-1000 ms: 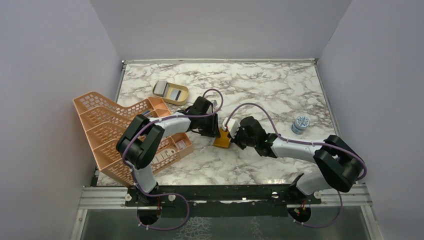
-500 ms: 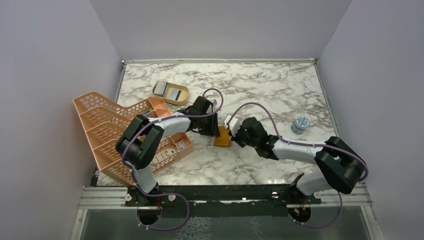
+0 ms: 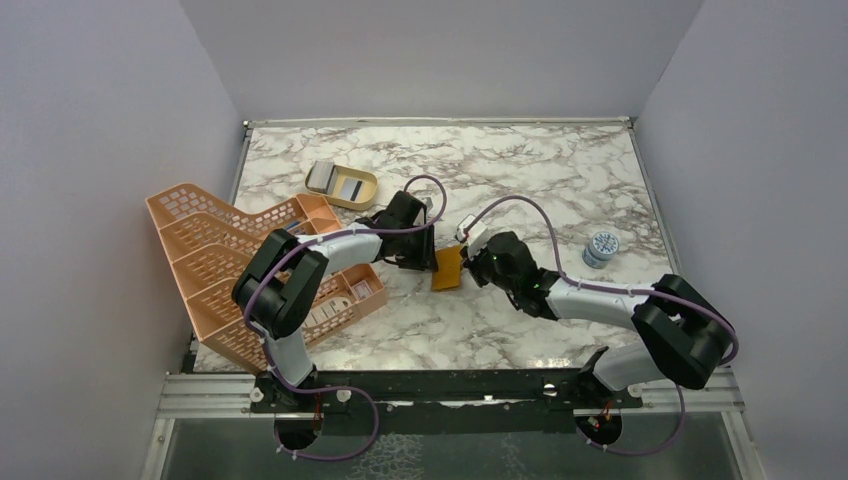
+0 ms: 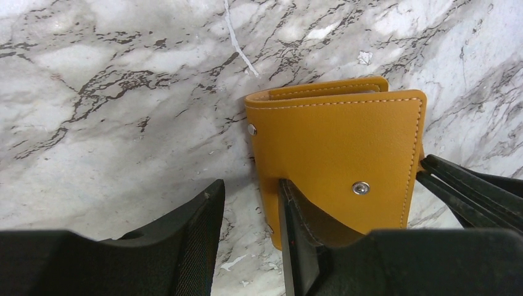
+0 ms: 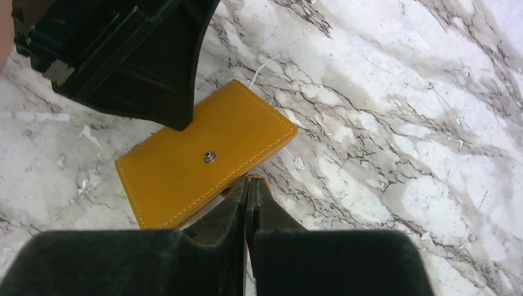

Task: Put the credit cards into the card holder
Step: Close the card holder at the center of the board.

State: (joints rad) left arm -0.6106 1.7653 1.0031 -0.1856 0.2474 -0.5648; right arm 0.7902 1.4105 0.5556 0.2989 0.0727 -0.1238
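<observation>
The mustard-orange card holder [image 3: 447, 268] lies folded on the marble, snap up, between my two grippers; it also shows in the left wrist view [image 4: 336, 154] and the right wrist view [image 5: 197, 157]. My left gripper [image 4: 250, 209] is open; one finger rests on the holder's near corner and the other stands on bare marble beside it. My right gripper [image 5: 248, 185] is shut at the holder's open edge, with a bit of the holder's own orange leather at the jaws.
A tan oval dish [image 3: 362, 196] at the back left holds a grey card [image 3: 322, 177]. A big peach lattice rack [image 3: 215, 255] stands at the left. A small blue-and-white round lid [image 3: 601, 247] lies at the right.
My right gripper has moved forward and up at the card holder. The holder has slid a little to the back and right and turned. The left arm has stayed put.
</observation>
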